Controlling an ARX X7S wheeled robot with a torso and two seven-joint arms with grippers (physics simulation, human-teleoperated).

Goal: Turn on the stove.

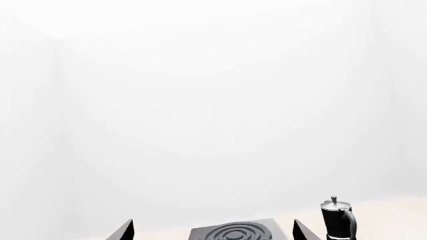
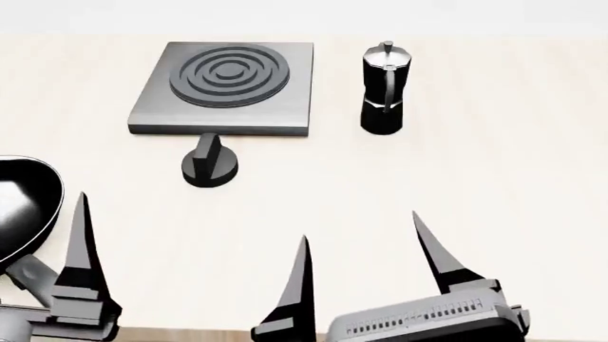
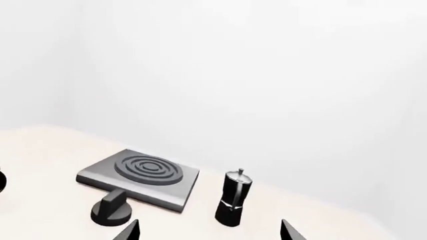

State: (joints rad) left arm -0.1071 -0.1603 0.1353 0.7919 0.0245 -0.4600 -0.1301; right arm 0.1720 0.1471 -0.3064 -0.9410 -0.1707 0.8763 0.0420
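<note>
The stove is a flat grey metal slab with dark burner rings, at the back of the pale table. Its round black finned knob stands just in front of it. My right gripper is open and empty, well in front of the stove and to the right of the knob. In the right wrist view the stove and the knob lie ahead, off to one side of the gripper. My left gripper is open and empty; one of its fingers shows at the near left, and the stove lies ahead between its fingers.
A black moka pot stands right of the stove; it also shows in the left wrist view and the right wrist view. A black frying pan lies at the left edge, close to the left arm. A white wall is behind the table.
</note>
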